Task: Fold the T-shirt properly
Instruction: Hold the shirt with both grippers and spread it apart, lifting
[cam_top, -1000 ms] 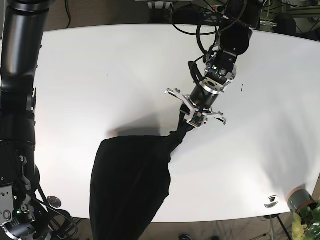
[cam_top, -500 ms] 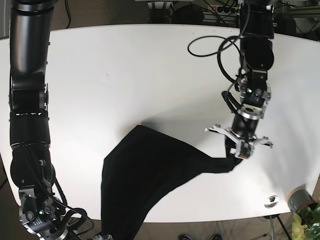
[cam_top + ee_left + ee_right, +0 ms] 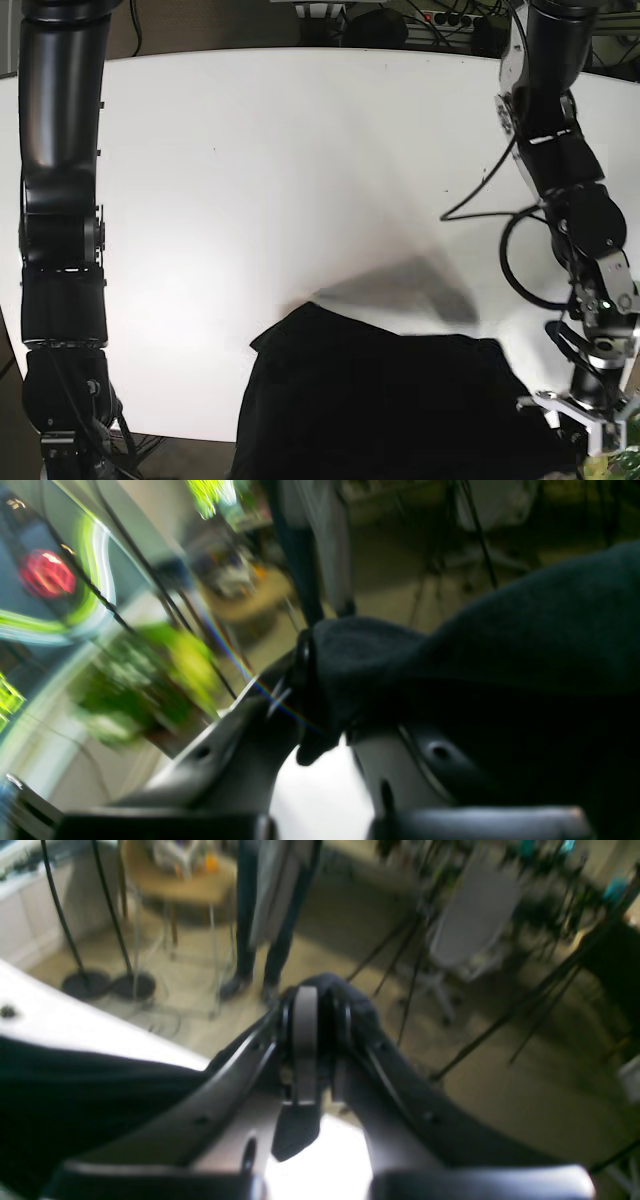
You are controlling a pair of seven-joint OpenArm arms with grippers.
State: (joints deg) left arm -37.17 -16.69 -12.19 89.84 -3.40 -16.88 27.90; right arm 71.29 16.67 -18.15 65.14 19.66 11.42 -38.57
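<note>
The left gripper [image 3: 305, 680] was clamped on a bunched edge of the black T-shirt [image 3: 390, 400], held past the near right corner of the white table [image 3: 250, 180]. The right gripper [image 3: 315, 1005] pinched another fold of the same shirt beyond the table's near edge. The shirt hung stretched between them, its upper part held up in the air, above blurred floor and furniture.

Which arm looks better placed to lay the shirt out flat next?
Probably the left. The left gripper pinches the black T-shirt high above the table edge, in the base view. The right gripper also grips cloth, but sits out of that view.
</note>
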